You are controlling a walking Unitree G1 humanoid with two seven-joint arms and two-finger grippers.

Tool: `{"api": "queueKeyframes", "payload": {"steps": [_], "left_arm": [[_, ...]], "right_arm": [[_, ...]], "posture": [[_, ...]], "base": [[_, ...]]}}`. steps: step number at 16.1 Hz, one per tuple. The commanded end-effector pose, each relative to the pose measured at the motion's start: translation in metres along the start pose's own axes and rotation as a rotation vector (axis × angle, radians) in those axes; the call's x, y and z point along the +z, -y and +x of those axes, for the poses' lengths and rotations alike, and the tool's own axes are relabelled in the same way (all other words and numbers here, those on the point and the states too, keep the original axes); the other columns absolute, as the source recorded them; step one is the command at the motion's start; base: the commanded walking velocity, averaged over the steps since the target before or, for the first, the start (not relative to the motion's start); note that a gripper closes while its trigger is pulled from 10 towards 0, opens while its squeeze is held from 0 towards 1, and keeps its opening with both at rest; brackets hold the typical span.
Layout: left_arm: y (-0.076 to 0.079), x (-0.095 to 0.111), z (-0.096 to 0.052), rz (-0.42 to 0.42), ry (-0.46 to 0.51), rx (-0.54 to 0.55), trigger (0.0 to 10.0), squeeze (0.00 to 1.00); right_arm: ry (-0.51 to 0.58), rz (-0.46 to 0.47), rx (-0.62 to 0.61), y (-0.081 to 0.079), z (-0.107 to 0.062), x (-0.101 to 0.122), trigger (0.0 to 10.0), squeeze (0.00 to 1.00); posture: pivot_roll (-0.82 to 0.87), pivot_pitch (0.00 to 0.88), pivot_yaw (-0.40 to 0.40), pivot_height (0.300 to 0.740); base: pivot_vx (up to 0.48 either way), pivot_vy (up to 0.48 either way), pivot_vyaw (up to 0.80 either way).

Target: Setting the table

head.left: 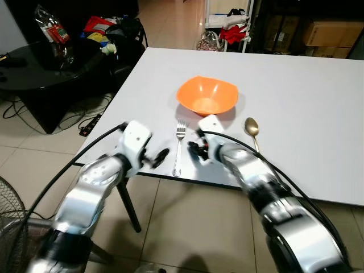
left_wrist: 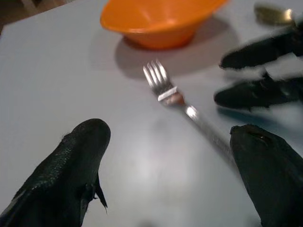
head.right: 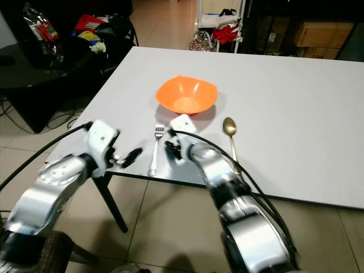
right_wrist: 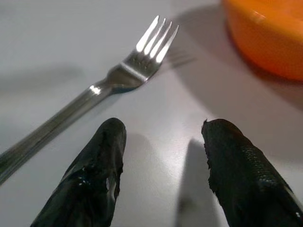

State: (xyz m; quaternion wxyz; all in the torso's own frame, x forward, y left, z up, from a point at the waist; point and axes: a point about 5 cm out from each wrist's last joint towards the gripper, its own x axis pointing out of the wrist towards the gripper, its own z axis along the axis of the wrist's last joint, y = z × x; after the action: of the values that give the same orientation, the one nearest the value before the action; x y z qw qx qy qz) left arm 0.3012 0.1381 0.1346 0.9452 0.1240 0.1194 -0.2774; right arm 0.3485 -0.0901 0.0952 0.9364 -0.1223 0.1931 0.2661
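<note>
An orange bowl (head.left: 206, 95) stands on the white table (head.left: 307, 114). A steel fork (head.left: 179, 147) lies just in front of it on its left side, tines toward the bowl. A gold spoon (head.left: 252, 129) lies on the bowl's right side. My left gripper (head.left: 161, 155) hovers at the table's front edge, left of the fork handle (left_wrist: 208, 130), open and empty. My right gripper (head.left: 195, 149) is low over the table just right of the fork (right_wrist: 118, 78), between fork and spoon. It is open, with bare table between its fingers (right_wrist: 102, 161).
The table's front edge runs right under both grippers, with tiled floor (head.left: 187, 216) below. A black round table (head.left: 51, 62) with bags stands at the left. Cables (head.left: 91, 122) lie on the floor beside it. A fan grille (head.left: 8, 227) is at lower left.
</note>
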Motion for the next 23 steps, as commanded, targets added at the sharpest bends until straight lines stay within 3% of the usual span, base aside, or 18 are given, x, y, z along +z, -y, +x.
{"api": "queueKeyframes", "payload": {"steps": [1, 3, 5, 6, 10, 11, 12, 15, 19, 20, 21, 23], "left_arm": [[-0.001, -0.001, 0.006, -0.027, -0.004, -0.010, 10.0, 1.00], [0.000, 0.000, 0.017, -0.033, -0.006, -0.013, 10.0, 1.00], [0.007, 0.005, 0.043, -0.110, 0.010, -0.037, 10.0, 1.00], [0.007, 0.004, 0.050, -0.113, -0.013, -0.039, 10.0, 1.00], [0.002, -0.002, 0.066, -0.162, -0.070, 0.038, 10.0, 1.00], [0.005, -0.006, 0.073, -0.192, -0.093, 0.035, 10.0, 0.54], [0.007, -0.011, 0.078, -0.172, -0.128, 0.034, 10.0, 0.00], [0.013, -0.020, 0.081, -0.187, -0.185, 0.031, 10.0, 0.00], [0.019, -0.036, 0.085, -0.206, -0.242, 0.036, 10.0, 0.00], [0.017, -0.040, 0.084, -0.209, -0.266, 0.074, 3.8, 0.00], [0.015, -0.041, 0.083, -0.224, -0.277, 0.093, 0.0, 0.00], [0.011, -0.046, 0.082, -0.265, -0.299, 0.130, 0.0, 0.00]], "right_arm": [[0.062, 0.029, -0.007, 0.006, -0.010, 0.011, 10.0, 0.00], [0.111, 0.046, -0.038, 0.016, -0.030, 0.012, 10.0, 0.00], [0.262, 0.082, -0.117, 0.034, -0.085, 0.017, 10.0, 0.00], [0.302, 0.067, -0.099, 0.035, -0.108, 0.016, 10.0, 0.00], [0.236, 0.006, -0.036, 0.033, -0.142, 0.000, 10.0, 0.00], [0.191, -0.006, -0.012, 0.031, -0.154, -0.008, 10.0, 0.00], [0.140, -0.017, 0.041, 0.026, -0.167, -0.017, 10.0, 0.00], [0.083, -0.002, 0.136, 0.018, -0.182, -0.023, 10.0, 0.00], [0.040, -0.013, 0.154, 0.018, -0.189, -0.026, 10.0, 0.00], [0.036, -0.015, 0.160, 0.019, -0.191, -0.025, 10.0, 0.00], [0.035, -0.015, 0.169, 0.018, -0.192, -0.023, 10.0, 0.00], [0.031, -0.018, 0.175, 0.018, -0.192, -0.023, 10.0, 0.00]], "posture": [[0.02, 0.000, 0.072, 0.740], [0.00, 0.000, 0.086, 0.740], [-0.05, 0.000, 0.108, 0.740], [-0.07, 0.000, 0.119, 0.740], [-0.10, 0.000, 0.134, 0.740], [-0.11, 0.000, 0.141, 0.740], [-0.13, 0.000, 0.147, 0.740], [-0.13, 0.000, 0.147, 0.740], [-0.14, 0.000, 0.147, 0.740], [-0.14, 0.000, 0.146, 0.740], [-0.14, 0.000, 0.145, 0.740], [-0.14, 0.000, 0.142, 0.740]], "base": [[0.000, 0.000, 0.00], [0.000, 0.000, 0.00], [0.000, 0.000, 0.00], [0.000, 0.000, 0.00], [0.000, 0.000, 0.00], [0.000, 0.000, 0.00], [0.000, 0.000, 0.00], [0.000, 0.000, 0.00], [0.000, 0.000, 0.00], [0.000, 0.000, 0.00], [0.000, 0.000, 0.00], [0.000, 0.000, 0.00]]}}
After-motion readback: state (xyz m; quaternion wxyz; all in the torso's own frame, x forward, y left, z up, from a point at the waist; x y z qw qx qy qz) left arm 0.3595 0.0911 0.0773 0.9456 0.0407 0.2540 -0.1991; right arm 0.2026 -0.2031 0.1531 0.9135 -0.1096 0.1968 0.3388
